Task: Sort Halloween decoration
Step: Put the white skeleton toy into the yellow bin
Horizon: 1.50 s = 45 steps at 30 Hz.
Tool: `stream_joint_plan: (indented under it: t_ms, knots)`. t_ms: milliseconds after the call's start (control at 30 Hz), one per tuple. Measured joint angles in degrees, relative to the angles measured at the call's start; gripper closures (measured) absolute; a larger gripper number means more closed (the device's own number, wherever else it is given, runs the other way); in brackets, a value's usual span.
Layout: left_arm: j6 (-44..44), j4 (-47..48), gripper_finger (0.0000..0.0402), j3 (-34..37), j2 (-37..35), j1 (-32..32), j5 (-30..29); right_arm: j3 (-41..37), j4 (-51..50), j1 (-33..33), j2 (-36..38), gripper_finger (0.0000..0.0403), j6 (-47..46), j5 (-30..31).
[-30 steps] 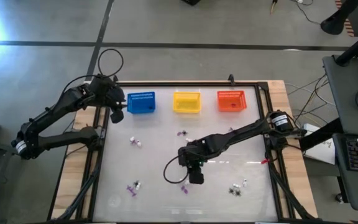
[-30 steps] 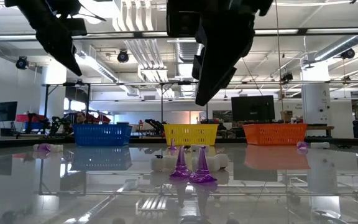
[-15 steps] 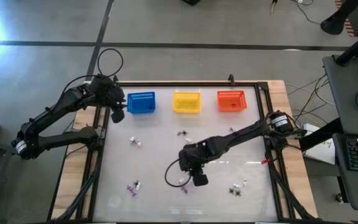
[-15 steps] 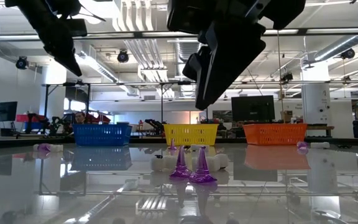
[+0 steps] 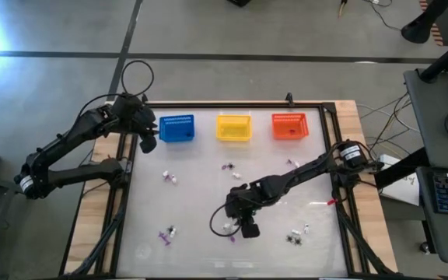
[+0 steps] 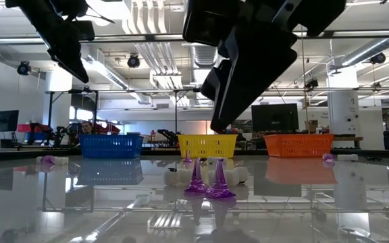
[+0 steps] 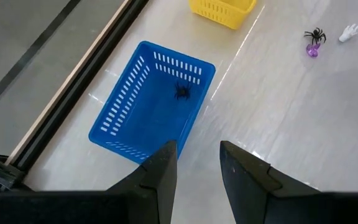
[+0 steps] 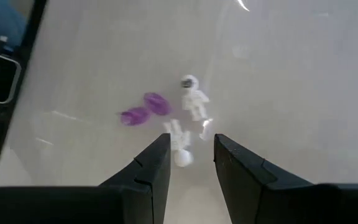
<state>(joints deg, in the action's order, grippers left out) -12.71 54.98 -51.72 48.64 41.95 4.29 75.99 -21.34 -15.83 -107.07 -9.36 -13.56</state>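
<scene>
A: Where are the Halloween trinkets?

B: Scattered over the table (image 5: 201, 194). Two purple cones (image 8: 143, 109) and two small white skeletons (image 8: 194, 99) lie together near the middle of the front edge, right under the right gripper (image 5: 249, 227). In the low view the purple cones stand upright side by side, with white pieces behind them.

A: And the rest?

B: A purple and white pair (image 5: 166, 233) lies toward the front left corner, a white pair (image 5: 169, 178) left of the middle, a purple one with a white one (image 5: 229, 166) just in front of the yellow basket (image 5: 234, 127), and black and white bits (image 5: 299, 234) toward the front right corner. One black spider (image 7: 182, 91) already lies in the blue basket (image 7: 129, 121).

A: What is the right gripper doing?

B: It hangs above the skeleton group, fingers (image 8: 143, 171) apart with nothing between them. One white skeleton lies in line with the gap, on the table.

A: The left gripper?

B: The left gripper (image 5: 148, 142) hovers at the back left, just beside the blue basket, its fingers (image 7: 159, 177) parted and empty.

A: The baskets?

B: Blue, yellow and the orange basket (image 5: 289, 126) line the back edge, left to right, well apart from each other.
</scene>
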Motion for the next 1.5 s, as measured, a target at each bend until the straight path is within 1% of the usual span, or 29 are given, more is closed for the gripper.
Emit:
stream_joint_plan:
  t_ms: [233,533,633,900,1000,1133,1333,1433,1500]
  knots:
    - [0.1,0.0,0.0296,0.0,0.0,0.0,0.0,-2.1,2.0,-0.6,0.0,0.0289,-0.2,0.2]
    - [0.2,0.0,0.0296,0.0,0.0,0.0,0.0,-5.6,7.3,-1.2,0.0,0.0289,-1.1,0.1]
    - [0.2,0.0,0.0296,0.0,0.0,0.0,0.0,-6.4,7.3,-1.4,0.0,0.0289,-1.1,0.1]
    - [0.2,0.0,0.0296,0.0,0.0,0.0,0.0,-9.3,12.8,-1.6,0.0,0.0289,-2.9,0.2]
    - [0.2,0.0,0.0296,0.0,0.0,0.0,0.0,-10.1,14.6,-1.8,0.0,0.0289,-4.1,0.5]
    - [0.2,0.0,0.0296,0.0,0.0,0.0,0.0,-11.3,14.6,-2.1,0.0,0.0289,-4.2,1.8]
    - [0.2,0.0,0.0296,0.0,0.0,0.0,0.0,-12.7,16.4,-2.2,0.0,0.0289,-4.7,1.9]
    - [0.2,0.0,0.0297,0.0,0.0,0.0,0.0,-13.1,18.9,-2.2,0.0,0.0289,-6.5,3.4]
    - [0.2,0.0,0.0296,0.0,0.0,0.0,0.0,-13.4,18.8,-2.2,0.0,0.0289,-6.6,3.5]
